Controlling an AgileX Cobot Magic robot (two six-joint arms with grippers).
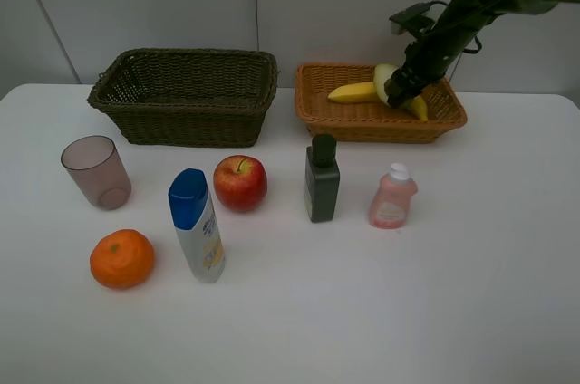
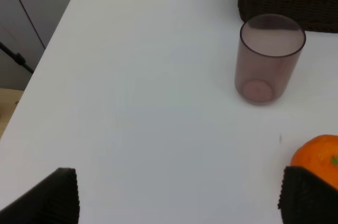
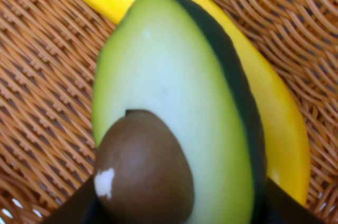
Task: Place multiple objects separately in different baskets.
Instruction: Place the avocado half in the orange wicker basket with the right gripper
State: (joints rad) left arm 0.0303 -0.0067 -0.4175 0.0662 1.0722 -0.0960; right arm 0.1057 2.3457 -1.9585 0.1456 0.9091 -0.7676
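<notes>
Right wrist view is telling me I am gripping the avocado half by its pit end in the right gripper, its long axis running out from the jaws and slanting across the banana directly beneath, toward the left end of the orange-tan basket.

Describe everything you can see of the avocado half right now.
The avocado half has a pale green cut face, dark green skin along one edge, and a brown pit with a white scuff seated in it. The right hand grips it at the pit end, inside the orange-tan basket, over the banana. Whether it touches the banana is unclear.
</notes>
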